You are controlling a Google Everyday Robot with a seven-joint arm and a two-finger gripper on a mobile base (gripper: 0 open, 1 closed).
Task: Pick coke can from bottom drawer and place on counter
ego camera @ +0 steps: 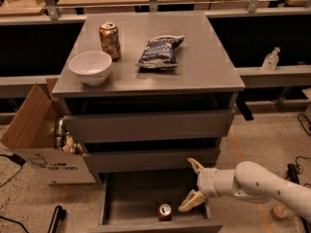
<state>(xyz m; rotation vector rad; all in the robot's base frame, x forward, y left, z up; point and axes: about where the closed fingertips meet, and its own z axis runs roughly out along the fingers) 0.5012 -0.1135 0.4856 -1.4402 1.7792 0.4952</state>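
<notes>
Bottom drawer (130, 198): coke can (165, 211) beside end effector (191, 186)

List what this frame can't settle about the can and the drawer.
All in the camera view:
- coke can: print too small to read.
- bottom drawer: front panel cut off by the lower picture edge.
- arm behind the open gripper, which sits just right of the can above the drawer: runs off the right edge.

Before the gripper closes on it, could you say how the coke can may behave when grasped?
The coke can stands upright, small and narrow, so a sideways nudge may tip it. Its smooth round wall could slip. The open gripper hovers just right of it over the drawer.
</notes>
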